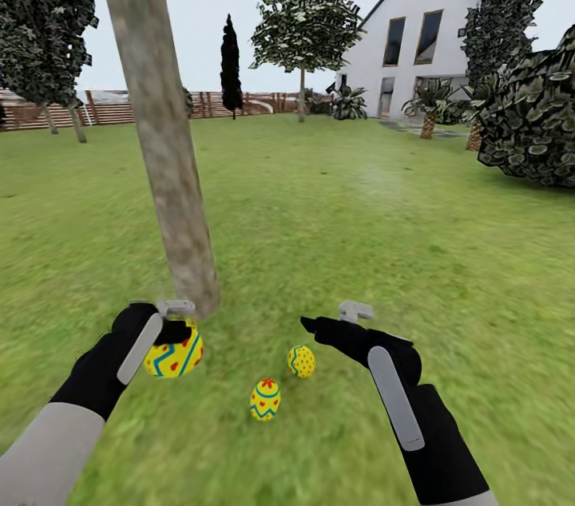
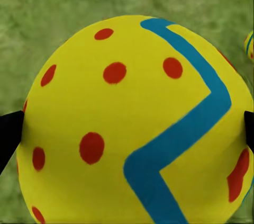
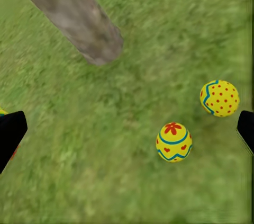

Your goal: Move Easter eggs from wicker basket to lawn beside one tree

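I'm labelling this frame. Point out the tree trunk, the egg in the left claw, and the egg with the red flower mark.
tree trunk [image 1: 164,131], head view, mid bark.
egg in the left claw [image 2: 132,123], left wrist view, yellow shell centre.
egg with the red flower mark [image 3: 173,142], right wrist view, middle of shell.

Bright flat daylight, faint shadows, blurred grass
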### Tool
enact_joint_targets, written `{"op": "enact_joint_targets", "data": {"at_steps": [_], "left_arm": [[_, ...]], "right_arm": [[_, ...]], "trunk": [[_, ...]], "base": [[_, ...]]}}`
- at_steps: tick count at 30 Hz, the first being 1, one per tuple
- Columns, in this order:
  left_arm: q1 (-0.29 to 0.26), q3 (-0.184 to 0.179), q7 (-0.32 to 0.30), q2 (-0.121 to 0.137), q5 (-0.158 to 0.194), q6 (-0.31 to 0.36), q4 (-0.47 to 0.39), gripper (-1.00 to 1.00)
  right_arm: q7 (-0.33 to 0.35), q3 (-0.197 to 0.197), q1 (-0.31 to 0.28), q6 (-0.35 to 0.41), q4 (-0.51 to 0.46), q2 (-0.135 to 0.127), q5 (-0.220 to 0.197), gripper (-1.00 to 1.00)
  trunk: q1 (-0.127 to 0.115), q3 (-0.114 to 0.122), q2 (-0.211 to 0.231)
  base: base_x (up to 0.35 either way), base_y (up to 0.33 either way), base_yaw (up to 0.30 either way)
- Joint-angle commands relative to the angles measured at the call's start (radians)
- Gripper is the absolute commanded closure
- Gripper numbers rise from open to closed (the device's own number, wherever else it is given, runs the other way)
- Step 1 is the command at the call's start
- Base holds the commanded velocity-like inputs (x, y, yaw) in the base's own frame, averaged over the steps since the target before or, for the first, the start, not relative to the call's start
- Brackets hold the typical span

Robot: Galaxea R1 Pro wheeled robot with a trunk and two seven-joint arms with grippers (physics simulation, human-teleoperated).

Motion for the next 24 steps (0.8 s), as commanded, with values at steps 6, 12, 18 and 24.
{"op": "enact_joint_targets", "data": {"at_steps": [6,12,18,24], "left_arm": [[-0.016,-0.007,0.0,-0.027,0.011,-0.143,0.253,1.0],[-0.018,-0.008,-0.002,-0.038,0.01,-0.18,0.301,1.0],[-0.018,-0.008,-0.002,-0.044,0.009,-0.18,0.302,1.0],[-0.018,-0.008,-0.003,-0.055,0.009,-0.176,0.302,1.0]], "right_arm": [[-0.01,0.001,-0.001,0.002,-0.001,0.0,-0.01,-1.0],[-0.01,0.001,-0.001,0.002,-0.001,0.0,-0.01,-1.0],[-0.01,0.001,0.0,0.002,-0.001,0.0,-0.01,-1.0],[-0.01,0.001,-0.001,0.002,-0.001,0.001,-0.011,-1.0]], "trunk": [[0.0,-0.001,-0.001],[0.0,-0.001,-0.001],[0.0,-0.001,-0.001],[0.0,-0.001,-0.001]], "base": [[0.252,-0.16,0.0],[0.329,-0.016,0.116],[0.336,-0.001,0.275],[0.208,-0.179,0.246]]}}
